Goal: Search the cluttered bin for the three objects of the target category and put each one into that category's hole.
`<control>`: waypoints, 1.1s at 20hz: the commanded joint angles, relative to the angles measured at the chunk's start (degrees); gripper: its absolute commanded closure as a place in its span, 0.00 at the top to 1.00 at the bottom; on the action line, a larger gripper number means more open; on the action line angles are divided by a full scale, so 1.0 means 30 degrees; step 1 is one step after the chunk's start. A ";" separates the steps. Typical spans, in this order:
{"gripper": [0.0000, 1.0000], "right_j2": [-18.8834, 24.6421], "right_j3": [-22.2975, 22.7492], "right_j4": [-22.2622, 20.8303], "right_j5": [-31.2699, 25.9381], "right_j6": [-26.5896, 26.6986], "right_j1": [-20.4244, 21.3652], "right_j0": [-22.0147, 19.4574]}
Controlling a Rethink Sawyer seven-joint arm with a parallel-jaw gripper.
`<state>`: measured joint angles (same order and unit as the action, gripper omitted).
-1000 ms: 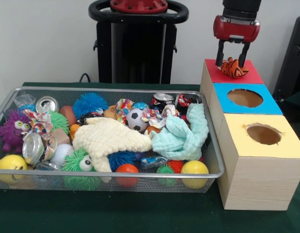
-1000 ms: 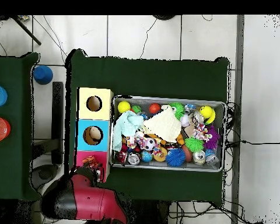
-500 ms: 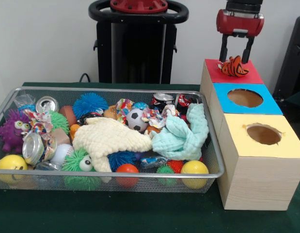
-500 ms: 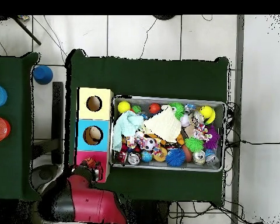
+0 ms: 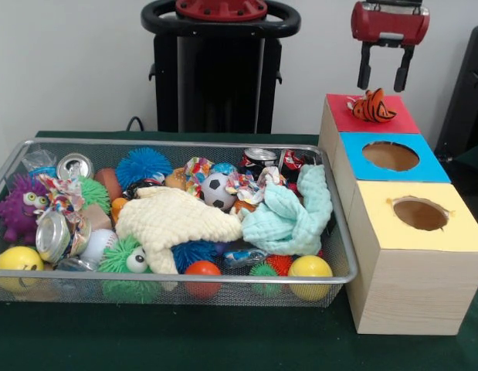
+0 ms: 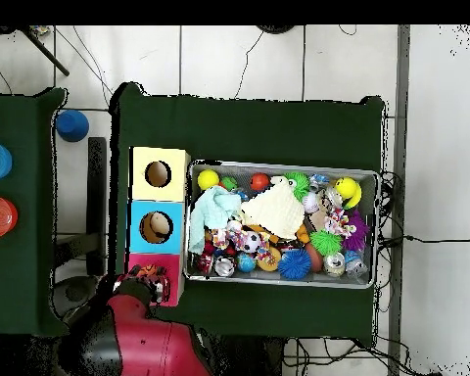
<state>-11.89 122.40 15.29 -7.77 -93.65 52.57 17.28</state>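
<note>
A small orange toy with black stripes and a bit of white, like a little tiger or striped fish, lies on the red top of the far box, over the place where that box's hole would be; whether it sits in the hole or only on the lid cannot be told. It looks soft and rumpled, with a pointed part sticking up. The gripper hangs right above it, apart from it, its two dark fingers spread and empty. In the overhead view the toy shows as an orange speck on the red box beside the red arm. Next in the row stand a blue-topped box and a yellow-topped box, each with a round open hole. Just beside them the wire basket is full of spiky balls, cans, a small football, a cream cloth and a pale green cloth.
</note>
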 commanded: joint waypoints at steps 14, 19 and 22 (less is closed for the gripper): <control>0.00 0.0252 -0.0529 0.0165 -0.1524 -0.3544 0.0575 -0.1077; 0.00 0.0132 -0.0480 0.0149 -0.1482 -0.3635 0.0574 -0.0946; 0.00 0.0211 -0.0502 0.0141 -0.1044 -0.3680 0.0337 -0.0911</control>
<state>-11.91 122.41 15.28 -7.77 -93.65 54.29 15.64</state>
